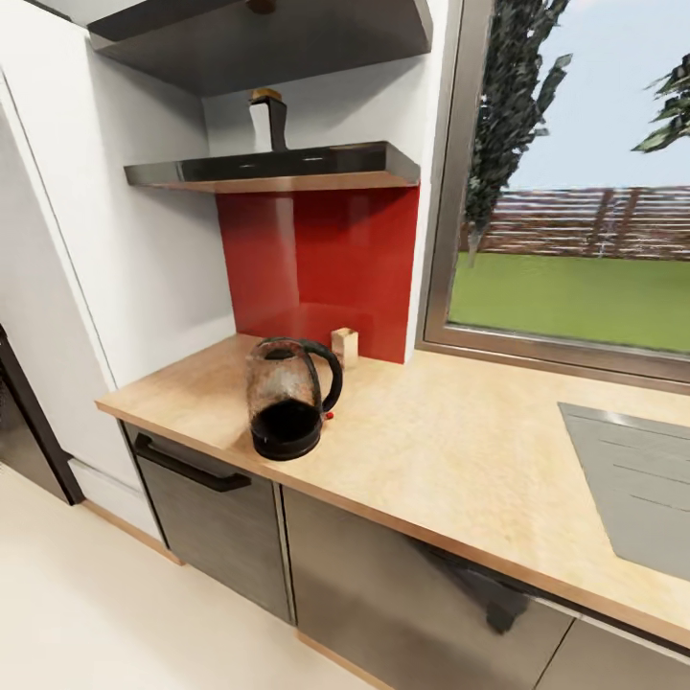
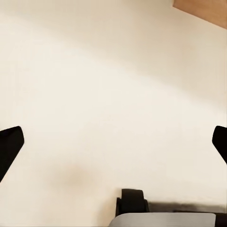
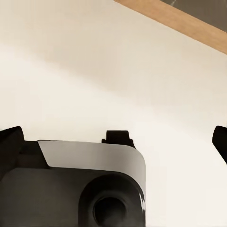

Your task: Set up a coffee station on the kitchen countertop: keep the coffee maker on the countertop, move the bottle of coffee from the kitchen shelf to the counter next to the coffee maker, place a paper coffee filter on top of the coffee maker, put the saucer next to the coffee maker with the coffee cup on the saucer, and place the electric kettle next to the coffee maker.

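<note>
Electric kettle [image 1: 288,398]: rounded smoky glass, black loop handle, black base, upright on bench [image 1: 460,450].
Bottle of coffee [image 1: 268,121]: on kitchen shelf [image 1: 278,167].
Left gripper [image 2: 113,144]: jaws spread.
Right gripper [image 3: 113,142]: jaws spread.

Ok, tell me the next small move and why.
Probably raise an arm toward the thin dark grey wall shelf: the small yellow-topped jar stands on it, the rounded dark glass kettle sits on the beige countertop, and both wrist views face pale floor.

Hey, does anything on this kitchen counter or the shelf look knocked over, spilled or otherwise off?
Nothing stands out. The kettle stands upright on the counter, with no spill around it. A small tan block sits behind it by the red backsplash, and a jar stands upright on the shelf.
</note>
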{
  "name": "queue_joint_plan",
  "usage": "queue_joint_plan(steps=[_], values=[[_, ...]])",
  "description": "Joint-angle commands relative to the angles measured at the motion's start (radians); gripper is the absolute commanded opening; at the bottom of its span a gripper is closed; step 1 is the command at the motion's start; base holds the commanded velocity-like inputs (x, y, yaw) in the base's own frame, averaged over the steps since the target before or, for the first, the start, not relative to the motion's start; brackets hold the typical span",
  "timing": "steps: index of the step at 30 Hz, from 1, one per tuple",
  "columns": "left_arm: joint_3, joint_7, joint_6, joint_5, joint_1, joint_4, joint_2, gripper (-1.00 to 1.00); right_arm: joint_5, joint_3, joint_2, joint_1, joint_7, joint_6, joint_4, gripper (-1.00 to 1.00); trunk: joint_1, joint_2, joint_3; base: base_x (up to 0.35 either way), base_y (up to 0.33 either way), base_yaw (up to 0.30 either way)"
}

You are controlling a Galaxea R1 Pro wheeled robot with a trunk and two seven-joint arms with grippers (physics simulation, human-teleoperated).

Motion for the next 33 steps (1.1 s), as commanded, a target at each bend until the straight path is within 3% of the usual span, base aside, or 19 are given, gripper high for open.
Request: queue_joint_plan(steps=[1, 23, 33], values=[[0.002, 0.0, -0.004, 0.002, -0.001, 0.001, 0.0, 1.0, 0.0, 0.0, 0.0, 0.0, 0.0, -0.003, 0.0, 1.0, 0.0, 0.0, -0.001, 0.151, 0.321, 0.0], [0.002, 0.0, -0.005, 0.002, -0.001, 0.001, -0.001, 1.0, -0.001, 0.0, 0.001, 0.0, 0.003, -0.001, 0.0, 1.0, 0.0, 0.0, -0.001, 0.121, 0.323, -0.005], [0.002, 0.0, -0.005, 0.002, -0.001, 0.001, -0.002, 1.0, -0.002, -0.002, 0.001, -0.001, 0.003, -0.001, 0.0, 1.0, 0.0, 0.0, -0.001, 0.021, 0.333, -0.227]])
